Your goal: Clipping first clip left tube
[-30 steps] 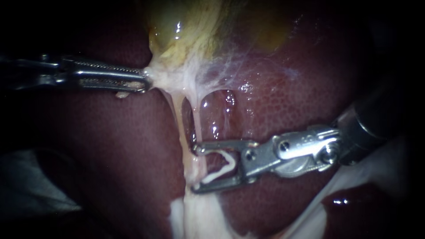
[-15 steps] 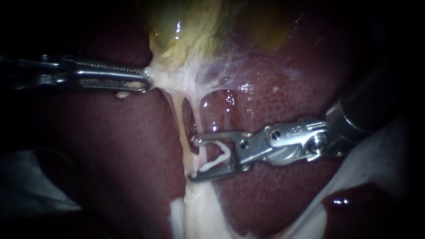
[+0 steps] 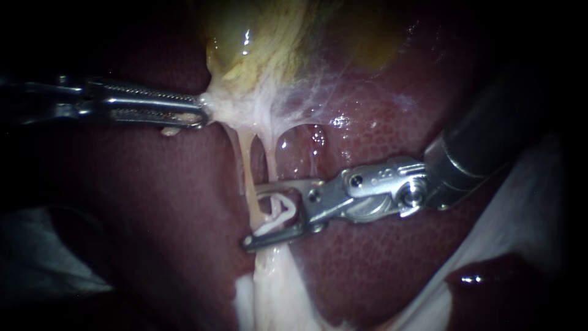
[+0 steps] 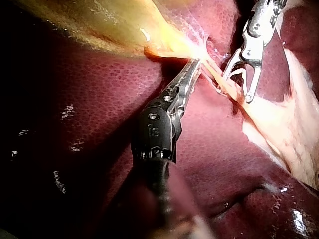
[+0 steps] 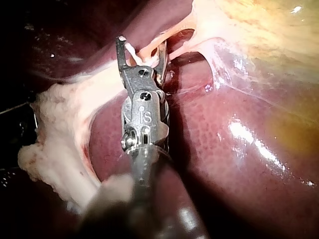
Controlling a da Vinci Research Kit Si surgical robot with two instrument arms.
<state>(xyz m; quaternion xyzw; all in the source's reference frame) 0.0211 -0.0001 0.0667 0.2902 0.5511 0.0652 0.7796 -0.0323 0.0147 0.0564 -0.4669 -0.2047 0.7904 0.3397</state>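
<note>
We find bare liver [image 3: 153, 202] free to the left of the left tube [image 3: 244, 165], beneath our left instrument [image 3: 201, 111], which bars the way above where it grips the gallbladder [image 3: 245, 43]. Only a narrow window separates that tube from the right tube [image 3: 272, 153]. Our right instrument [image 3: 252, 214], carrying a clip [image 3: 278, 213], straddles the left tube, its shaft blocking the right-hand approach.

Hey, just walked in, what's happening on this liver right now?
The left instrument grips the lower end of the gallbladder, stretching it leftward. The right instrument carries a white clip, not yet squeezed shut, in spread jaws that straddle the pale tubes over the liver. No clip sits on a tube yet.
</note>
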